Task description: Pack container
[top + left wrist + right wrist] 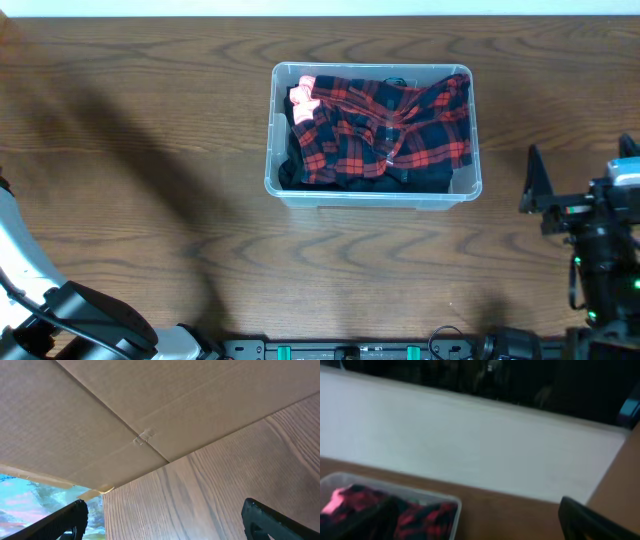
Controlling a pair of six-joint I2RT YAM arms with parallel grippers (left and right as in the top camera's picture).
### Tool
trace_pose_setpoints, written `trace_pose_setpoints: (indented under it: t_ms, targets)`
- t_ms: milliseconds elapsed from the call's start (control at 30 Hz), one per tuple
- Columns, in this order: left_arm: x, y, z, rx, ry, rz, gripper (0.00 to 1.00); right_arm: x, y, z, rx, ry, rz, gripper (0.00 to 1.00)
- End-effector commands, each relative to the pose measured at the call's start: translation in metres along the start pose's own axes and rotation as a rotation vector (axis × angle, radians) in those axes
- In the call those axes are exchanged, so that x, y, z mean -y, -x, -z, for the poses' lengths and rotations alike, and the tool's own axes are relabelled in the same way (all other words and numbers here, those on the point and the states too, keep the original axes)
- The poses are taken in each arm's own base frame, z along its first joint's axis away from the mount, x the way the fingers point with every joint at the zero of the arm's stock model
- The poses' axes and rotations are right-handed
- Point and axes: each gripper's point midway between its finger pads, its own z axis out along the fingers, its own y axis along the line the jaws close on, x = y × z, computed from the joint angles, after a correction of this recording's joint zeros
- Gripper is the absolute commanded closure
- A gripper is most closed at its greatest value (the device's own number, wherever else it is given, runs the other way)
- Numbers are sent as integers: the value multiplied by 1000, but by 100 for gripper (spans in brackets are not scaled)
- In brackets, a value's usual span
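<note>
Well apart from fingers (535, 180): container (372, 198).

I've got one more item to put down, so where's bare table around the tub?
Widest: bare table left of the container. Another strip lies in front of it. Tighter toward the right arm; the container is crowded with plaid cloth.

Table (150, 150): wood grain, brown, matt, faint sheen. Container (372, 68): clear plastic, smooth, glossy rim. Inside: plaid cloth (400, 125), red-black, soft, woven, creased; pink cloth (301, 95) at 10 o'clock corner; dark cloth (400, 180), matt, toward 6 o'clock. Cardboard (150, 400) (left wrist view): brown, matt, finely ribbed. Left tool (167, 522): black, matt, plastic-looking fingers (270, 520).
</note>
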Motion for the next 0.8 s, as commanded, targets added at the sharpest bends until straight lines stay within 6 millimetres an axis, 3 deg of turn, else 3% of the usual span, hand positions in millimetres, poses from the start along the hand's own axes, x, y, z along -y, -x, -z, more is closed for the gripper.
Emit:
trace_pose_setpoints:
  t_ms: [0,300,767]
  targets:
    - [-5,-3,1,-2,18,6,2,-5,-22,-7,16,11,-4,1]
    - [-5,-3,1,-3,17,6,2,-12,-62,-8,139,5,24,1]
    - [-5,-3,1,-2,17,6,2,-27,-90,19,316,1,61,1]
